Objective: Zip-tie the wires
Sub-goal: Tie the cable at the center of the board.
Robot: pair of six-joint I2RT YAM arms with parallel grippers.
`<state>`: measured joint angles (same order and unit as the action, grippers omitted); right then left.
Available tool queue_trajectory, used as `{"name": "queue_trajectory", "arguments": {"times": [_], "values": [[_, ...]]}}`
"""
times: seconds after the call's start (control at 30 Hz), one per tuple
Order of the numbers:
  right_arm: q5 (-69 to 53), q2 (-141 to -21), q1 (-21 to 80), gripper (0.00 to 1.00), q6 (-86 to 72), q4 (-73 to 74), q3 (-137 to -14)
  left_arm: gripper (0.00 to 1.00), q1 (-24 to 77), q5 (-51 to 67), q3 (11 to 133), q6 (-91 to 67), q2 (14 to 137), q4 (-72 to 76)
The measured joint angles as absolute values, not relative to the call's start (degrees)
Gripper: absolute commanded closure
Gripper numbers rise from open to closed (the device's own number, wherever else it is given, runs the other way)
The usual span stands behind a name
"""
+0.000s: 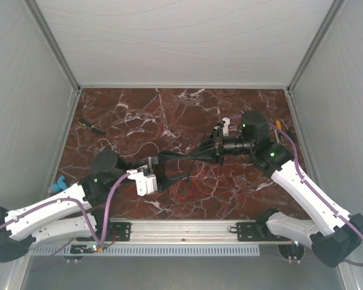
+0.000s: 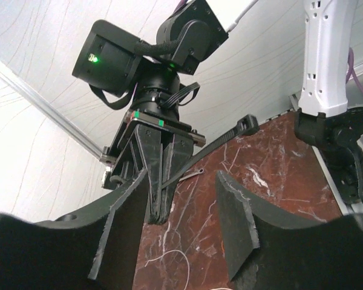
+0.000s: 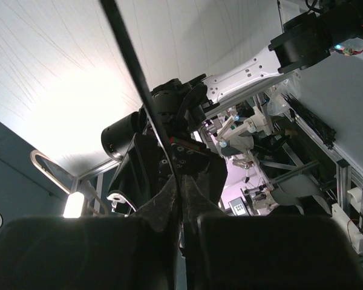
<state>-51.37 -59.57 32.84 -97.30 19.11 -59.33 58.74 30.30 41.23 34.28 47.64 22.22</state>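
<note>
1. Top external view: two white arms reach inward over one red-marble desk (image 1: 242, 193). Three green lamps glow on them, two on the right arm (image 1: 302, 193) and one on the left arm (image 1: 48, 211).
2. Left wrist view: the right gripper (image 2: 160, 208) is clenched on the single zip tie (image 2: 221, 142). The black strip runs up and away from its fingertips to a square head.
3. The left gripper (image 2: 183, 184) is released, its jaws apart with nothing between them. The right gripper's tips sit just ahead of it, close beside one of its fingers (image 2: 124, 229).
4. The wires (image 2: 175, 257) lie on the desk below the left gripper. One thin white loop shows through the gap between its fingers. In the top external view, hair-thin red and white strands lie under both grippers, too fine to count.
5. Right wrist view: the right gripper's own fingers press together on the strip, which runs up out of the picture across the left gripper beyond.
6. Any print on the housings is too small to read.
</note>
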Motion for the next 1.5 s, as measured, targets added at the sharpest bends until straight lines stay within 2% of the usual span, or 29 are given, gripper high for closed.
{"name": "queue_trajectory", "arguments": {"times": [0.4,0.8,0.93,1.1,1.2,1.23,1.37,1.5], "values": [[-51.4,-59.6,32.8,1.00,-98.3,16.4,-57.7,0.76,59.0,32.4,42.8,32.1,48.4,23.5],[-51.5,-59.8,32.8,1.00,-98.4,14.7,-56.2,0.84,59.0,33.8,42.9,29.5,48.3,23.5],[-51.4,-59.8,32.8,1.00,-98.4,14.4,-55.8,1.00,59.0,34.1,43.3,28.6,48.2,23.0],[-51.4,-60.1,32.8,1.00,-98.3,13.5,-55.3,1.00,59.0,34.6,44.5,27.4,48.0,21.3],[-51.4,-60.5,32.8,0.59,-97.4,13.4,-55.3,1.00,59.0,34.8,44.5,26.7,47.6,19.6],[-51.4,-60.8,32.8,0.50,-96.4,13.7,-55.3,1.00,59.0,34.7,44.4,26.4,47.3,19.1],[-51.9,-62.1,32.3,0.34,-90.7,18.3,-55.9,1.00,59.0,33.1,42.2,26.1,44.1,17.4],[-52.8,-62.5,28.4,0.31,-81.1,28.0,-56.7,1.00,59.0,31.0,38.1,26.4,39.5,14.5]]}}
